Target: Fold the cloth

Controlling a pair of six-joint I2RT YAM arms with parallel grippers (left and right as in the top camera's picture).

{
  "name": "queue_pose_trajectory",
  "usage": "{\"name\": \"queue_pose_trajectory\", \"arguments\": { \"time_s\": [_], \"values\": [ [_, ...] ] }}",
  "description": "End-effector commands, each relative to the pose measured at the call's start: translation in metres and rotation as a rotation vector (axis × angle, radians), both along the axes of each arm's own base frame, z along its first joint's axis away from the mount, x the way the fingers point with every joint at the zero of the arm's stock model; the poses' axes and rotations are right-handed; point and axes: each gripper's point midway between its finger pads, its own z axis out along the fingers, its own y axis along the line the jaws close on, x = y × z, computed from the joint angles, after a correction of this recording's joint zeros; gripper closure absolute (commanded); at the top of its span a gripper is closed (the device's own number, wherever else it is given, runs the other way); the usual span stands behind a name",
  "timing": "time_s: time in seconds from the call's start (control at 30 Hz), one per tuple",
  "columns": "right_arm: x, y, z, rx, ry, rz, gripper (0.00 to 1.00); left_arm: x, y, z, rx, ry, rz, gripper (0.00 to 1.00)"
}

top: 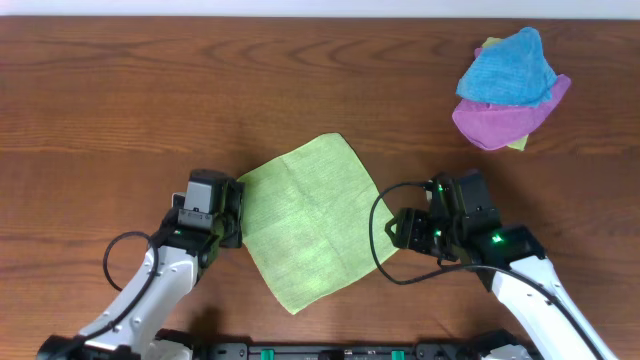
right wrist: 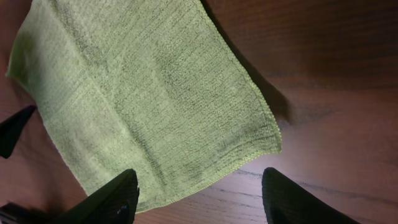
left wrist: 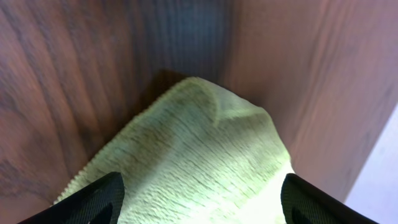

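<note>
While both sets of jaws stood spread, pinching nothing, the risk lay in the grasp to come. The left jaws straddled the 9 o'clock corner of the green cloth, and that corner was humped and curled a little off the surface. Closing there could, I judged, catch only the raised lip or nudge it away, so that it slipped out on the lift. The right jaws hovered at the 3 o'clock corner, which was raised a little off the surface. A shallow descent there might scrape the wood and miss the fabric, and uneven grips would drag the cloth askew into a crooked fold. The cloth lay near the middle of the surface, turned like a diamond, spread out in what seemed one layer, with faint crease lines crossing its nubbly weave. A blue cloth and a purple cloth were heaped well apart at 2 o'clock.
</note>
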Motion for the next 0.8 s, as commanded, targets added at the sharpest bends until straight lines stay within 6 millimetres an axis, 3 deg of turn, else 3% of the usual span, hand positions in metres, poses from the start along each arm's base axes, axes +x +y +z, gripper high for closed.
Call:
{"name": "queue_pose_trajectory", "arguments": {
  "time_s": [0.0, 0.23, 0.37, 0.43, 0.77],
  "values": [
    [-0.001, 0.000, -0.002, 0.009, 0.006, 0.007, 0.36, 0.000, 0.008, -0.008, 0.031, 0.024, 0.029, 0.15],
    [-0.002, 0.001, -0.001, 0.014, 0.008, 0.010, 0.35, 0.005, 0.008, -0.020, 0.040, 0.033, 0.034, 0.14],
    [-0.002, 0.001, -0.001, 0.015, 0.008, 0.010, 0.36, 0.010, 0.007, -0.025, 0.039, 0.029, 0.034, 0.30],
    [-0.002, 0.001, -0.001, 0.015, 0.009, 0.010, 0.36, 0.013, 0.008, -0.027, 0.043, 0.023, 0.037, 0.33],
    [-0.004, 0.005, 0.000, 0.040, 0.016, 0.022, 0.36, 0.047, 0.019, -0.033, 0.044, -0.072, 0.094, 0.32]
  ]
}}
